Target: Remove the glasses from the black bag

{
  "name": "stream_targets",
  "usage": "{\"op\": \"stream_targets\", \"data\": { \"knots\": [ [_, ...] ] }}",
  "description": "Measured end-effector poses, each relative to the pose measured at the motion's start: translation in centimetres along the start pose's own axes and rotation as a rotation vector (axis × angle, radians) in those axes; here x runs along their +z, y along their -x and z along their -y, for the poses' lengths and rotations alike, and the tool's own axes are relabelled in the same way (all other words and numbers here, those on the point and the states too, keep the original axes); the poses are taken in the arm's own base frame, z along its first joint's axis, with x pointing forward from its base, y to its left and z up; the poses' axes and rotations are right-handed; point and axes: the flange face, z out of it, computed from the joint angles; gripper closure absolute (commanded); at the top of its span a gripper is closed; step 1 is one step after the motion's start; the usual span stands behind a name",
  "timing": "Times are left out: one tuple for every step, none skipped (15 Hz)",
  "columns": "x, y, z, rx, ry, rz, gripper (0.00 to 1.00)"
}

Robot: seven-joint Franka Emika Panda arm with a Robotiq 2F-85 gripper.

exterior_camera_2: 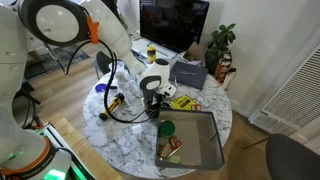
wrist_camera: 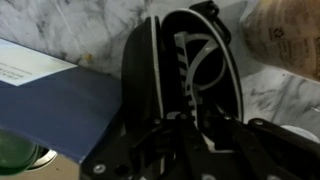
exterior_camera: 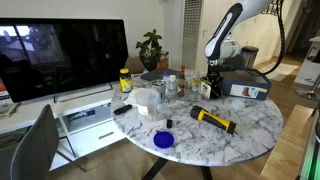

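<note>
This looks like a home living room. A large flat television [exterior_camera: 65,55] stands on a low white cabinet [exterior_camera: 85,118] beyond the far left edge of a round marble-topped table [exterior_camera: 250,125], and a potted plant [exterior_camera: 150,45] rises behind the table's far edge. The floor [exterior_camera_2: 70,100] is warm wood, a grey chair [exterior_camera: 35,150] sits by the table's near left edge, and white louvred panels [exterior_camera_2: 295,90] line one wall in an exterior view.

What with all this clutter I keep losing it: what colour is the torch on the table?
The torch is yellow and black, clearest in an exterior view.
</note>
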Motion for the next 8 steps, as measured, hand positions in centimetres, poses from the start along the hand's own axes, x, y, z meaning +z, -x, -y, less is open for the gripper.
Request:
{"op": "stream_targets", "data": {
  "knots": [
    [0.1, -0.07, -0.09, -0.007, 0.01, -0.003, 0.75],
    [0.19, -0.15, -0.17, -0.015, 0.02, -0.006, 0.72],
    [0.29, -0.24, -0.26, -0.021, 0.03, -0.008, 0.72],
    [0.39, -0.33, -0.33, -0.029, 0.039, -0.011, 0.68],
    [0.5, -0.39, -0.35, -0.037, 0.048, -0.013, 0.72],
    [0.63, -0.49, -0.33, -0.046, 0.057, -0.016, 0.78],
    [0.71, -0.57, -0.25, -0.052, 0.062, -0.018, 0.82],
    [0.77, -0.62, -0.12, -0.059, 0.066, -0.02, 0.93]
  ]
}}
